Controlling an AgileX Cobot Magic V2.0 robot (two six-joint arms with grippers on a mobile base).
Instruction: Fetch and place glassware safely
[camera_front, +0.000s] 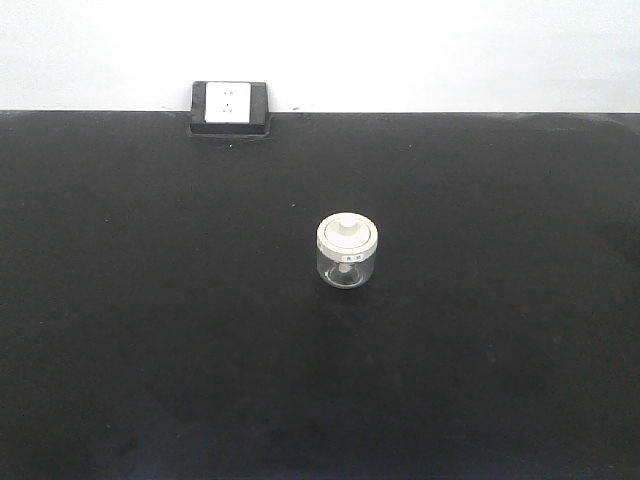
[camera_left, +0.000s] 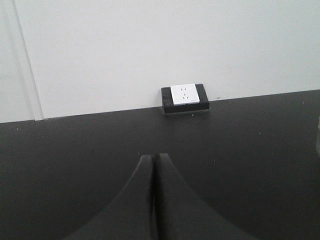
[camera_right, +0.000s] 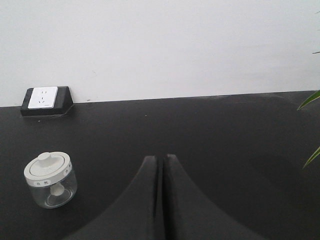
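Glass jar (camera_front: 346, 251) with cream lid (camera_front: 347, 234) upright near middle of black table (camera_front: 150, 350), wide bare surface on every side, far from all edges. Socket box (camera_front: 229, 107) at back edge against white wall (camera_front: 450, 50). Left gripper (camera_left: 154, 162) low above table, fingers pressed together, holding nothing. Right gripper (camera_right: 160, 162) same, closed and empty, jar off to its left, apart. Plant leaves (camera_right: 310, 100) at right border.

One glass jar (camera_front: 346, 253) with one cream-white lid (camera_front: 347, 234) is counted on the counter (camera_front: 150, 330). One socket box (camera_front: 229, 108) is seen behind the jar, at the wall. Two hands are counted, one left hand (camera_left: 153, 165) and one right hand (camera_right: 160, 167), each pressed together.
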